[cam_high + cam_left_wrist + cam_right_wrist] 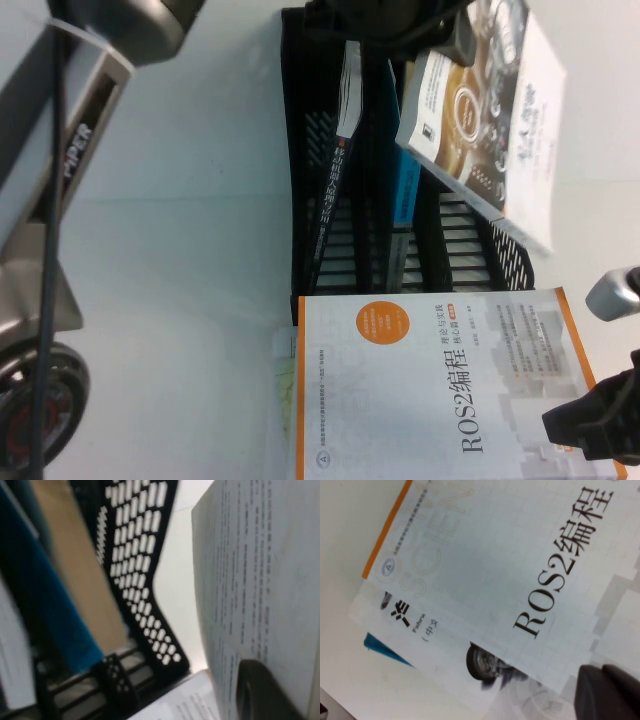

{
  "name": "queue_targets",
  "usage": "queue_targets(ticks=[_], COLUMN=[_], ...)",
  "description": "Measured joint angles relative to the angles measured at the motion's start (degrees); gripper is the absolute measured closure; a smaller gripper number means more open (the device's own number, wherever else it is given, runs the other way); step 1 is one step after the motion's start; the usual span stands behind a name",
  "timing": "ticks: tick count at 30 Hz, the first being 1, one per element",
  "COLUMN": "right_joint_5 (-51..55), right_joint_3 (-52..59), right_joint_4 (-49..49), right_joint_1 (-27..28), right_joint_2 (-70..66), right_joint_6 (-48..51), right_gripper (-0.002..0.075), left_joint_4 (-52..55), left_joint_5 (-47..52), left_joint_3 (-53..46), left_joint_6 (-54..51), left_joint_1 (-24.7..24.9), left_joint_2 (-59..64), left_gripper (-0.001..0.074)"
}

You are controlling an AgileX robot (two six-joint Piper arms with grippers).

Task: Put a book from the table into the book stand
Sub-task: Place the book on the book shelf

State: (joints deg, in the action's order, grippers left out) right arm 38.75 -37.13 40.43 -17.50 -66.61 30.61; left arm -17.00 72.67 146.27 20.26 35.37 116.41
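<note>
Left hand (462, 40) gripping book (505, 110) above book stand (310, 170).

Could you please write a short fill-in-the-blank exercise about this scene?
1. The left gripper holds the book above the ____ book stand.
2. The right gripper is over a second book, whose title begins with ____.
3. The circle on that cover is ____.
Missing words: black; ROS2; orange.
</note>
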Motion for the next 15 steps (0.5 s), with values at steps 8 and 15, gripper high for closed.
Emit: queue_targets(ticks=[8,15], right_joint_5=[0.34,0.11], right_joint_3=[0.0,0.0], right_joint_4=[-1.35,-1.8], right_joint_1=[0.0,0.0], right_joint_2=[0.0,0.0], right_joint_6=[-1.05,-1.91], right_gripper=[0.0729,0.0729], left_joint_4=[7.8,9.82], left_joint_5=[0.0,0.0], left_joint_3=[0.0,0.02], left_joint_6=[5.18,6.22], left_joint_1=[0.09,1.34], left_joint_2=[3.08,1.55], left_gripper=[0.0637,0.0637])
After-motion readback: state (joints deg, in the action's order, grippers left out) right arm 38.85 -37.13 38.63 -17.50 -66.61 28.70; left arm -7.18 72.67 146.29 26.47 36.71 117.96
